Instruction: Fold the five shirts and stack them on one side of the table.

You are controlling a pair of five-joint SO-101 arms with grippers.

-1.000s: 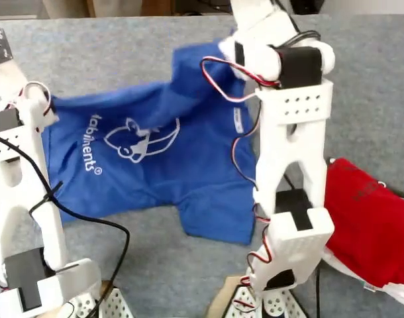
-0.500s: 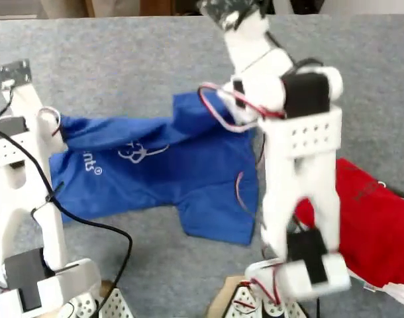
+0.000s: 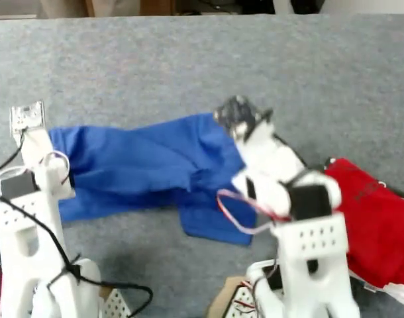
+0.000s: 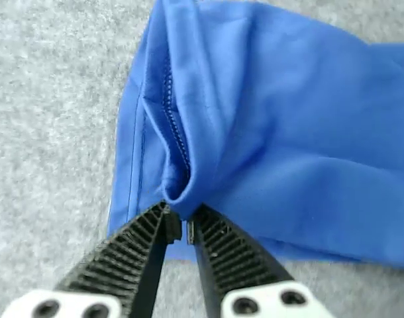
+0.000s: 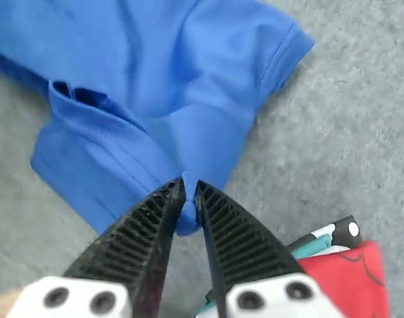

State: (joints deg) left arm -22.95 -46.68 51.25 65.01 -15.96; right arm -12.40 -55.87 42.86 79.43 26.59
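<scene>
Both arms are drawn back from the top of the frame toward the lower edge compared with a second ago. The far edge of the blue shirt (image 3: 149, 162) has been carried over with them, so the white print is now covered. The shirt is laid as a long folded band across the middle left of the grey table (image 3: 189, 59), with one sleeve left sticking out below its right half.

The left gripper (image 4: 179, 228) is seen clamped on a doubled hem at the shirt's left end, its ribbed fingers pressed together on the cloth. Its arm is raised from the lower left corner and tipped forward over that end.

The right gripper (image 5: 189, 189) is likewise pinched tight on a fold of blue fabric near the sleeve. Its arm is bent forward from the bottom centre-right, with the wrist held above the shirt's upper right corner.

A red shirt (image 3: 377, 225) is lain at the right edge, just beside the right arm.
</scene>
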